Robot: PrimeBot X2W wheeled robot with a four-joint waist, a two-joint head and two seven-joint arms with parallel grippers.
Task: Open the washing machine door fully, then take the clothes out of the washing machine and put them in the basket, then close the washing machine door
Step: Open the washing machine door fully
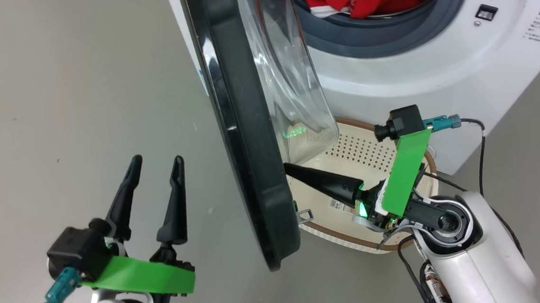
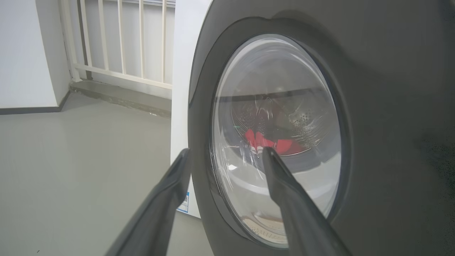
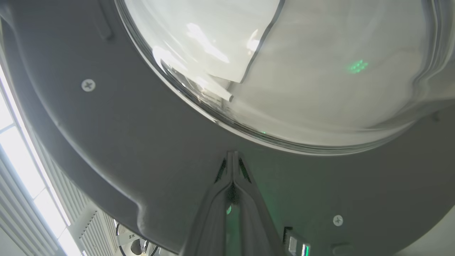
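washing machine door [image 1: 247, 135] | partly open, edge-on at frame centre, basket [image 1: 363, 243] just right of it | judged rigid, hinged; glossy rim slippery, glass bowl fragile: push on inner black rim, not glass | right gripper [image 1: 290, 168] clenched, empty, tips at inner rim | left gripper [image 1: 157, 160] spread wide, empty, lower left

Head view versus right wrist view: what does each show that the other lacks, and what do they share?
Head view: red clothes in the washing machine, the basket, the open left gripper. Right wrist view: screws on the door's inner rim. Shared: the door, its glass bowl, and the shut right gripper, tips at the inner rim.
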